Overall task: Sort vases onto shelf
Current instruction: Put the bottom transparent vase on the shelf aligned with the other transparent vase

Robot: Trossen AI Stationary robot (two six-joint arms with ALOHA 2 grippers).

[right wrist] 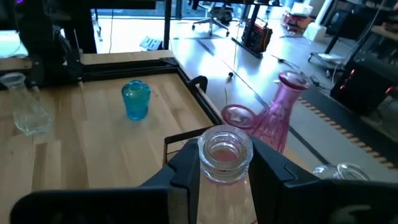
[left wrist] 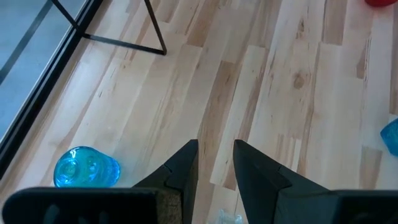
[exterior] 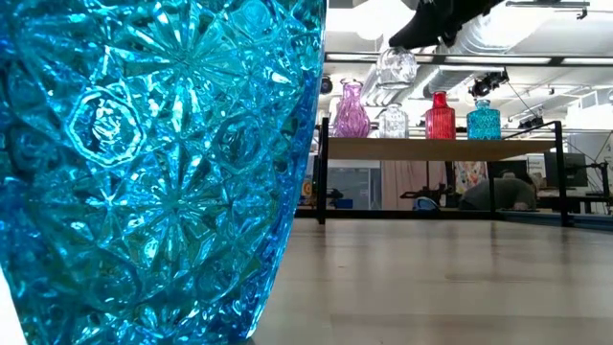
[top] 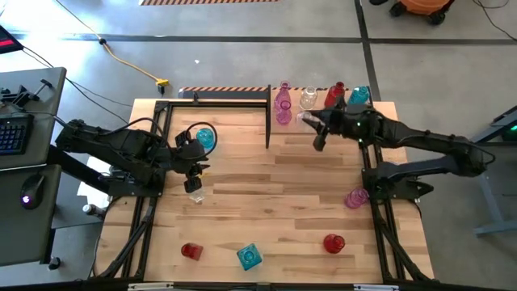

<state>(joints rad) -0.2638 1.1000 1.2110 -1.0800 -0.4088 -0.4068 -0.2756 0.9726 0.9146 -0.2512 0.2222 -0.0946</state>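
tabletop [top: 275, 202]: light wood planks, black frame rails along both sides | floor [top: 242, 48]: grey concrete, yellow cable [top: 129, 61] running to the table's far edge | keyboard [top: 12, 133]: on the desk left of the table | orange vacuum [top: 424, 8]: far right corner

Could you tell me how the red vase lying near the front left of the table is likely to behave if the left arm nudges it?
The red vase looks like rounded glass and seems to lie on its side, so a nudge would probably roll it across the table. Glossy glass may slip in an end effector. It is likely rigid but breakable, so gentle contact seems wise.
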